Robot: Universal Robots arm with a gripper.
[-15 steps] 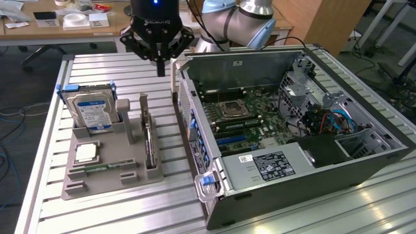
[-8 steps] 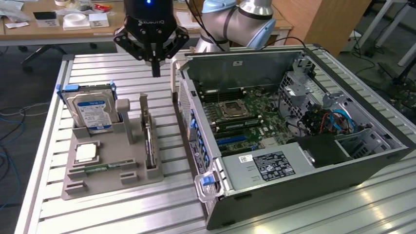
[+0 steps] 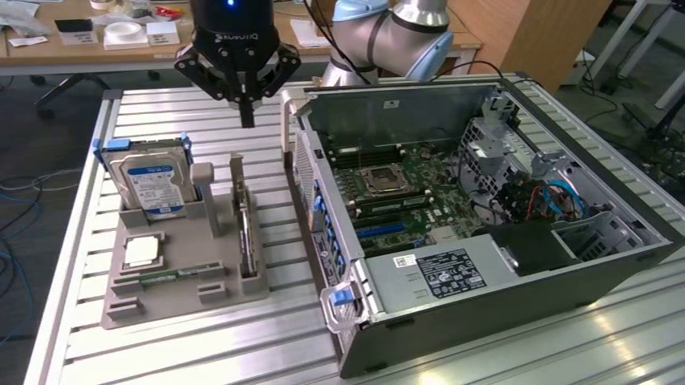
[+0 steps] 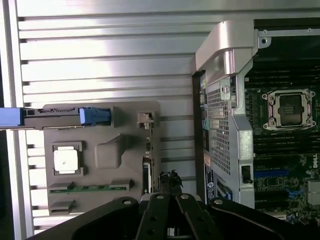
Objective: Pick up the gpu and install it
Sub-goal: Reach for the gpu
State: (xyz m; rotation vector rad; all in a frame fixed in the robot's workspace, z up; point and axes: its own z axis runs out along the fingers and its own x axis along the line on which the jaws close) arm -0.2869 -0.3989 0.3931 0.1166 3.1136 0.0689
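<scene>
while in grey holder (image 3: 208, 241), gpu (image 3: 247, 241)

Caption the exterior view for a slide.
Shut end effector hovers near the graphics card standing in a gray holder beside the open computer.

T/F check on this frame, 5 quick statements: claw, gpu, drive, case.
1. The claw is shut and holds nothing. True.
2. The gpu is seated on the motherboard. False: it stands on edge in a slot of the grey holder, outside the case.
3. The hard drive stands upright in the grey holder. True.
4. The computer case is closed up. False: its side is open and the motherboard shows.
5. The claw grips the hard drive. False: it hangs above the table, apart from the drive, nearer the gpu's end of the holder.
</scene>
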